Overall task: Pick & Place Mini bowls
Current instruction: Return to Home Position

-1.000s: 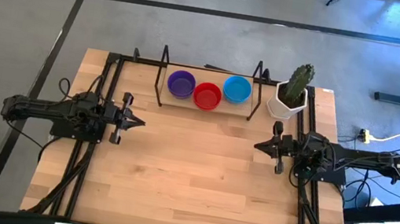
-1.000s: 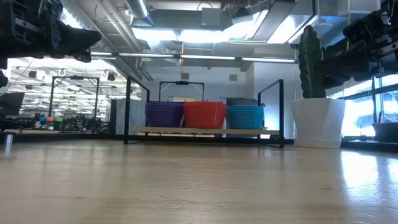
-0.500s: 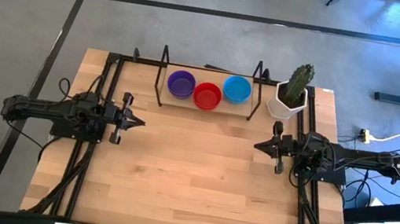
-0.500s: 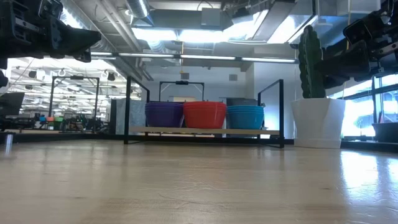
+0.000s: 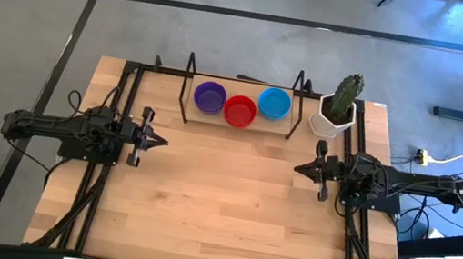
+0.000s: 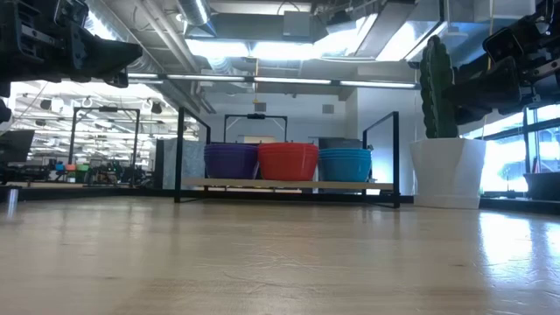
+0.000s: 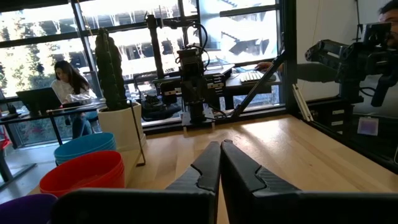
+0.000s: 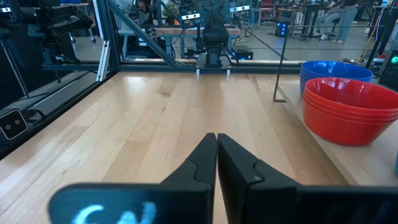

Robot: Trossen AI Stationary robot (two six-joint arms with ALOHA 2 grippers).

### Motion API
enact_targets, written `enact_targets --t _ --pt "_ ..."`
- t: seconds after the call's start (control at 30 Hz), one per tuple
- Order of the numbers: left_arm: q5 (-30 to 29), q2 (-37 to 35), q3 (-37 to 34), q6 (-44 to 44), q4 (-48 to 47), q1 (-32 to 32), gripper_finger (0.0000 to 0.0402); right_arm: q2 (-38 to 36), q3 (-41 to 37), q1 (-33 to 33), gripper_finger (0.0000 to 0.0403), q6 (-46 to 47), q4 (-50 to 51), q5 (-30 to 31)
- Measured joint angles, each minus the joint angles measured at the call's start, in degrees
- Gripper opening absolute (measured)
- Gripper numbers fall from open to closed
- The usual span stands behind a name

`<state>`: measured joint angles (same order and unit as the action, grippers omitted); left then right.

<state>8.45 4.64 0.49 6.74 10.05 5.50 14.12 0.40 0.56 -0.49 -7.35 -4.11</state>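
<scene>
Nothing has moved since the earlier frames: both arms sit pulled back and the mini bowls (image 5: 240, 111) are stacked on the shelf (image 5: 282, 127).
In the high view, the left gripper (image 5: 161, 141) is at mid-left of the table (image 5: 219, 210) and the right gripper (image 5: 299, 169) at mid-right, tips facing each other and well apart. Each has its fingers pressed together and holds nothing. At upper centre, the purple stack (image 5: 210, 97), red stack (image 5: 240, 111) and light blue stack (image 5: 274, 103) stand side by side, with the white cactus pot (image 5: 334, 120) just right of the shelf.
</scene>
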Motion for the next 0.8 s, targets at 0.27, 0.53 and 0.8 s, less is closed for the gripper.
enact_targets --t 0.27,0.53,0.8 --pt "0.0 0.0 0.0 0.0 0.0 0.0 0.0011 0.0 0.0 0.0 0.0016 0.0 0.0 0.0" --pt "0.0 0.0 0.0 0.0 0.0 0.0 0.0006 0.0 0.0 0.0 0.0016 0.0 0.0 0.0" --pt "0.0 0.0 0.0 0.0 0.0 0.0 0.001 0.0 0.0 0.0 0.0016 0.0 0.0 0.0"
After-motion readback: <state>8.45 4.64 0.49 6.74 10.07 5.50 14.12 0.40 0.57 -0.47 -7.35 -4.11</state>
